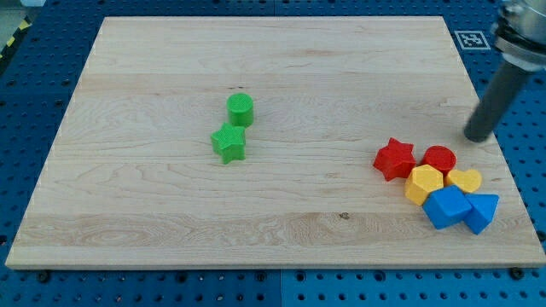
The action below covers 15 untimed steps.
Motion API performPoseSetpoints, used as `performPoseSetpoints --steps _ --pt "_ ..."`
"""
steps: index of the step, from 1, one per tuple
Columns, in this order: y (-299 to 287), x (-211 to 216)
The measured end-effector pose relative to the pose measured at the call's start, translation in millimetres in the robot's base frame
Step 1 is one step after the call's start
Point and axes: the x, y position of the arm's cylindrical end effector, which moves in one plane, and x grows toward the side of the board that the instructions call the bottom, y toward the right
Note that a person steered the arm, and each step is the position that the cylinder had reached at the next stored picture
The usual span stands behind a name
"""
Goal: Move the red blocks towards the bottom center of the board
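Camera view: my tip (478, 136) at board's (171, 213) right edge, w/o jaws, above-right of red cylinder (439, 158). Red star (394, 158) just left of it; both lower right, beside yellow blocks (424, 182).

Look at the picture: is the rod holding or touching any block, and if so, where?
Nothing is held. My tip stands apart, toward the view's top right of the red cylinder, touching no block.
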Motion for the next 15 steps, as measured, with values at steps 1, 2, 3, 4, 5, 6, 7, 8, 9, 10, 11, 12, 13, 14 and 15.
performPoseSetpoints --steps 1,2,3,4,5,6,7,8,9,10,11,12,13,14,15 --pt "6 36" --pt "2 47" --pt "-13 47" --pt "-35 43" --pt "-50 32" --pt "-58 23" --pt "-67 23" --pt "-86 23" --pt "-108 23" --pt "-127 23" --pt "-142 23" --pt "-161 23" --pt "-182 23" --pt "-203 23" --pt "-226 23"
